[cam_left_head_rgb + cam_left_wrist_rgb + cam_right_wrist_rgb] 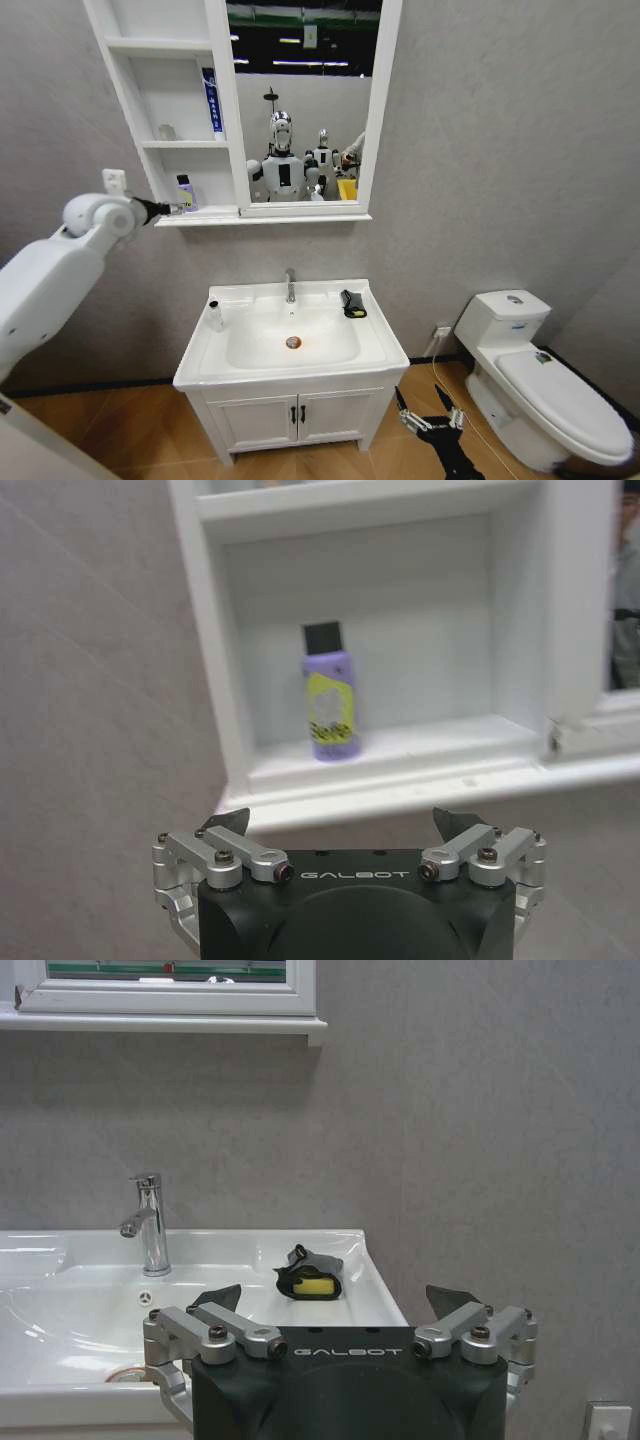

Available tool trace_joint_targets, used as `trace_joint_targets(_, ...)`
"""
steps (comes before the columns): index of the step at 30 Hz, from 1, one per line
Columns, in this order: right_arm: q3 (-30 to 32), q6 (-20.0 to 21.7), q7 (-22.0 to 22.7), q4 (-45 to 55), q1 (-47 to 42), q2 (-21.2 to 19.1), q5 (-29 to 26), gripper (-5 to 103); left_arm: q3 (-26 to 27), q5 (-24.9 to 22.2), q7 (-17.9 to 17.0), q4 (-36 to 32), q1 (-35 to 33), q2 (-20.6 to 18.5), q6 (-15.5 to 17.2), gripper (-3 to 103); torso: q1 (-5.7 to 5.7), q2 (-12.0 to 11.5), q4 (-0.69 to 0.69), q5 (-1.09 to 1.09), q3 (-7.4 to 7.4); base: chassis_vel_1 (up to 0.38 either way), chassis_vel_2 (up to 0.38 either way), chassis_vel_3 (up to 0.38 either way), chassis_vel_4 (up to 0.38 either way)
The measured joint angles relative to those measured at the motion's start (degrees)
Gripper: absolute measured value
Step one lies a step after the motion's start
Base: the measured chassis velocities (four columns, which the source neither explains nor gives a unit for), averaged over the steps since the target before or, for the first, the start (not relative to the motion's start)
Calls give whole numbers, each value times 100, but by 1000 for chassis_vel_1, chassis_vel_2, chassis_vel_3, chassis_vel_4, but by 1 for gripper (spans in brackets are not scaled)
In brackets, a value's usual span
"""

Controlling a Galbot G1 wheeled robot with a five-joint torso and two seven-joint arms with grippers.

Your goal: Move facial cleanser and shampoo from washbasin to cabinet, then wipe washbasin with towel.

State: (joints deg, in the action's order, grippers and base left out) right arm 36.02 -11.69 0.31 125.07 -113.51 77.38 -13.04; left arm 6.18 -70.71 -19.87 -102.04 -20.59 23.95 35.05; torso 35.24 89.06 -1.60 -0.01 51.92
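From the head view, your left end effector (178, 208) is hovering at the white cabinet (160, 120), while a small bottle (215, 316) is waiting on the glossy washbasin (290, 340).

At the left wrist, its fingers are spread wide, holding nothing; a careless swing is risking toppling the purple bottle (329, 702).

At the right wrist, your right end effector (335, 1305) is gaping empty near the soft black towel (308, 1280).

The left arm (45, 285) is smooth white with a rounded joint. Both grippers (343, 825) (339, 1302) have black bodies marked GALBOT, silver screwed linkages and black fingertips.
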Motion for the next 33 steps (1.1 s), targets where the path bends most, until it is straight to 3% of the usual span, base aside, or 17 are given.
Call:
trace_joint_targets(3, -35, 5, 8, 67, -35, 101, 128, 100, 174, 288, 144, -380, -800, -56, -426, 100, 0, 0, 0, 3, 0, 0, 0, 0, 0)
trace_joint_targets(4, -38, -28, 12, 95, -77, 195, 212, 100, 222, 486, 175, -483, -1130, 75, -650, 100, 0, 0, -10, 3, 0, 0, 0, 0, 0)
trace_joint_targets(6, -38, -41, 16, 105, -85, 226, 244, 100, 297, 579, 184, -539, -1355, 165, -776, 100, 0, 0, -13, 1, 1, 0, 0, 0, 0)
trace_joint_targets(9, -35, -88, 20, 125, -128, 297, 305, 100, 610, 991, 138, -622, -2154, 521, -1220, 100, 2, 0, -7, 1, 2, 0, 0, 0, 0)
trace_joint_targets(10, -35, -88, 20, 125, -128, 297, 305, 100, 610, 991, 138, -622, -2154, 521, -1220, 100, 2, 0, -7, 1, 2, 0, 0, 0, 0)
trace_joint_targets(12, -5, -164, 20, 111, -197, 302, 317, 100, 708, 1503, -25, -437, -2617, 901, -1693, 100, 1, -1, -4, 1, 1, 0, 0, 0, 0)
trace_joint_targets(13, -5, -164, 20, 111, -197, 302, 317, 100, 708, 1503, -25, -437, -2617, 901, -1693, 100, 1, -1, -4, 1, 1, 0, 0, 0, 0)
trace_joint_targets(15, 13, -225, 24, 67, -256, 303, 321, 100, 713, 2042, -240, -95, -2905, 1299, -2090, 101, 1, -1, -5, 2, 2, 0, 0, 0, 0)
trace_joint_targets(16, 13, -225, 24, 67, -256, 303, 321, 100, 713, 2042, -240, -95, -2905, 1299, -2090, 101, 1, -1, -5, 2, 2, 0, 0, 0, 0)
trace_joint_targets(18, 19, -248, 31, 53, -287, 316, 332, 100, 737, 2364, -351, 170, -3252, 1696, -2252, 96, 2, -1, -6, 2, 1, 0, 0, 0, 0)
trace_joint_targets(23, 20, -250, 60, 56, -290, 352, 371, 100, 707, 2876, -282, 536, -3638, 2234, -2371, 100, 1, -1, -5, 0, 2, 0, 0, 0, 0)
trace_joint_targets(33, 27, -225, 113, 57, -260, 333, 373, 100, 478, 3524, -140, 1412, -3408, 2868, -2508, 100, 1, -1, -6, 1, 2, 0, 0, 0, 0)
